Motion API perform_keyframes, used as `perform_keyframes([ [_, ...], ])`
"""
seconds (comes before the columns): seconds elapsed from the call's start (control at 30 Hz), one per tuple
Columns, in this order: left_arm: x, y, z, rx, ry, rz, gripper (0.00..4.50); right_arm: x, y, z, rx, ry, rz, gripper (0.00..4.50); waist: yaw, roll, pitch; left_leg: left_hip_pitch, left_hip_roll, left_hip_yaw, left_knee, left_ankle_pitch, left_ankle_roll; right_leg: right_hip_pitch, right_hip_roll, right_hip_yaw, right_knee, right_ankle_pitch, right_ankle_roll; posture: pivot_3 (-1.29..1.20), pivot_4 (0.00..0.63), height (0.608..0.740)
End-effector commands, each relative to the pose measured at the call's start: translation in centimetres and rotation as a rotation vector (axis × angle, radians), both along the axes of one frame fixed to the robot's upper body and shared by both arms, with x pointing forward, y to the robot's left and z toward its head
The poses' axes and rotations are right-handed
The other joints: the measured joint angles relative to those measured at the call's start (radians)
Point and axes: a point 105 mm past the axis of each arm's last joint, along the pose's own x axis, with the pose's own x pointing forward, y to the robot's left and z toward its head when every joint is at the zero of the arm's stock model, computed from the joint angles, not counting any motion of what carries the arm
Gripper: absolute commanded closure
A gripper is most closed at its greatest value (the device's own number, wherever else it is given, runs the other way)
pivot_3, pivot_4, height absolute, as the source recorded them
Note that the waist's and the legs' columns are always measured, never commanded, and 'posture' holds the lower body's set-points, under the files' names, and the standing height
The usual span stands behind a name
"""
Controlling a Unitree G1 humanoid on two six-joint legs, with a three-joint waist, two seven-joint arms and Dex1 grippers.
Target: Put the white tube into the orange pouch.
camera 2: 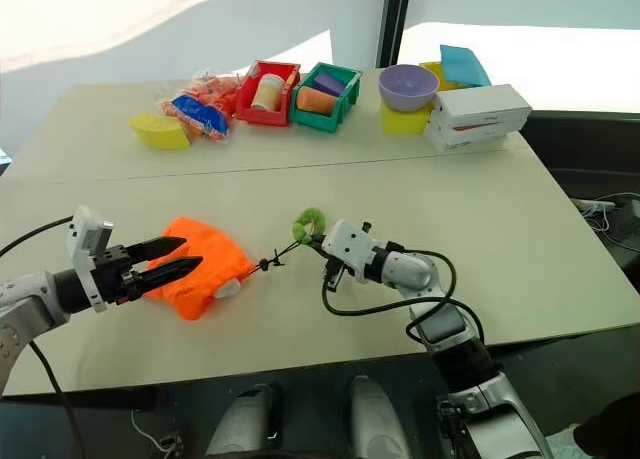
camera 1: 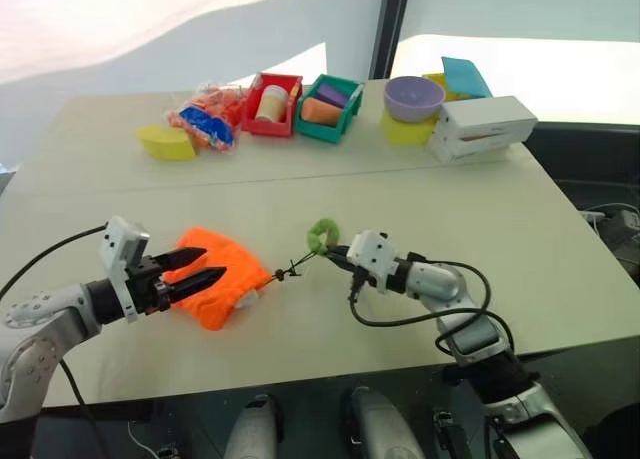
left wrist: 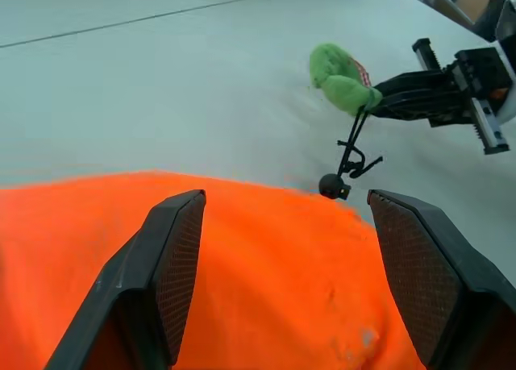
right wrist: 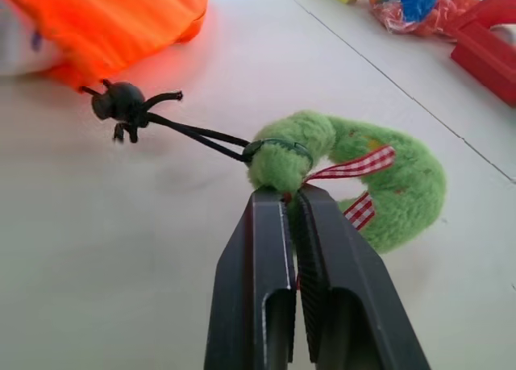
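The right gripper (right wrist: 292, 199) has its two black fingers pressed together on the fuzzy green ring (right wrist: 355, 180), pinching it where a red-checked ribbon is tied — the ring is lifted slightly off the table (camera 1: 520, 249). From the ring a black cord (right wrist: 197, 134) runs taut to a small black toggle (right wrist: 119, 104) at the mouth of the orange pouch (camera 1: 215, 274), which lies slumped on the table between the two arms. A bit of the white tube (camera 1: 247, 299) peeks out at the pouch's mouth, near the front edge. The left gripper (camera 1: 205, 266) is held with its fingers spread apart, one above and one below, hovering right at the pouch's left side; whether they touch the fabric cannot be told. Along the far side of the table sit a yellow sponge wedge (camera 1: 166, 142), a crinkly orange-and-blue snack packet (camera 1: 206, 119), a red bin (camera 1: 272, 104) holding a pale jar, a green bin (camera 1: 328, 107), a purple bowl (camera 1: 414, 97) and a white box (camera 1: 482, 128) — all well apart from the pouch.
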Motion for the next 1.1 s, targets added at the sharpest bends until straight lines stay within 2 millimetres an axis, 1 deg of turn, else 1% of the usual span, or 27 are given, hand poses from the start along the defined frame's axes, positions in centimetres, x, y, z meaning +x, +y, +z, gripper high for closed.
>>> perform_keyframes([
  [0.03,0.7,-0.6,0.8,0.039,-0.054,-0.046,1.06,-0.6,-0.1,2.4,0.072,-0.017,0.005,4.4,0.002,0.0,0.0,0.0,0.0,0.0,0.0,0.0,0.0,0.0,0.0,0.0,0.0,0.0,0.0,0.0,0.15,0.74],
  [0.1,1.1,-1.0,1.0,0.053,-0.074,-0.072,1.06,-0.7,-0.3,2.7,0.084,-0.005,0.001,4.4,0.003,0.0,0.0,0.0,0.0,0.0,0.0,0.0,0.0,0.0,0.0,0.0,0.0,0.0,0.0,0.0,0.15,0.74],
  [0.17,1.6,-2.1,1.3,0.049,-0.079,-0.145,1.06,-0.7,-0.9,3.1,0.096,0.008,-0.011,4.4,0.005,0.0,0.0,0.0,0.0,0.0,0.0,0.0,0.0,0.0,0.0,0.0,0.0,0.0,0.0,0.0,0.15,0.74],
  [0.2,1.8,-2.6,1.4,0.052,-0.081,-0.173,0.53,-0.7,-1.2,3.2,0.096,0.011,-0.015,4.5,0.01,0.0,0.0,-0.001,-0.001,0.0,0.0,0.0,0.0,0.0,0.0,0.0,0.0,0.0,0.0,0.0,0.15,0.74],
  [0.23,2.2,-3.0,1.4,0.055,-0.085,-0.196,0.22,-0.7,-1.5,3.3,0.095,0.011,-0.018,4.5,0.013,0.0,0.0,-0.001,-0.001,0.0,0.0,0.0,0.0,0.0,-0.001,0.0,0.0,0.0,0.0,0.0,0.15,0.74],
  [0.27,2.5,-3.4,1.4,0.064,-0.092,-0.213,0.05,-0.7,-1.7,3.4,0.092,0.011,-0.021,4.5,0.013,0.0,0.0,-0.001,-0.001,0.0,0.001,0.0,0.0,0.0,-0.001,0.0,0.0,0.0,0.0,0.0,0.15,0.74],
  [0.4,3.3,-4.7,0.6,0.114,-0.079,-0.274,0.05,-0.6,-1.9,3.8,0.087,0.002,-0.024,4.5,0.013,0.0,0.0,-0.001,-0.001,0.0,0.001,0.0,0.0,0.001,0.0,0.0,-0.001,0.0,0.0,0.0,0.15,0.74],
  [0.53,3.6,-6.7,-0.3,0.19,-0.09,-0.373,0.05,-0.7,-1.7,4.2,0.092,-0.01,-0.016,4.5,0.011,0.0,0.0,-0.001,-0.001,0.0,0.001,0.0,0.0,0.001,0.0,0.0,0.0,0.0,0.0,0.0,0.15,0.74],
  [0.7,4.7,-8.8,-1.4,0.272,-0.128,-0.417,0.05,-1.2,-1.1,4.6,0.107,-0.016,0.002,4.5,0.013,0.0,0.0,-0.001,-0.001,0.0,0.001,0.0,0.0,0.001,0.0,0.0,0.0,0.0,0.001,0.0,0.15,0.74],
  [0.8,4.5,-9.4,-1.7,0.266,-0.127,-0.47,0.05,-1.4,-0.7,4.8,0.116,-0.018,0.016,4.5,0.013,0.0,0.0,-0.001,-0.001,0.0,0.002,0.0,0.0,0.001,0.0,0.0,0.0,0.0,0.001,0.0,0.15,0.74],
  [0.93,4.6,-9.6,-2.1,0.26,-0.109,-0.533,0.05,-1.7,-0.4,5.0,0.117,-0.019,0.034,4.5,0.013,0.0,0.0,-0.001,-0.001,0.0,0.002,0.0,0.0,0.001,0.0,0.0,0.0,0.0,0.001,0.0,0.15,0.74],
  [1.1,5.5,-9.9,-1.8,0.241,-0.118,-0.594,0.05,-1.7,-0.2,5.1,0.117,-0.025,0.045,4.5,0.021,0.0,0.0,-0.001,-0.001,0.0,0.003,0.0,0.0,0.001,0.0,0.0,0.001,0.0,0.001,0.0,0.15,0.74],
])
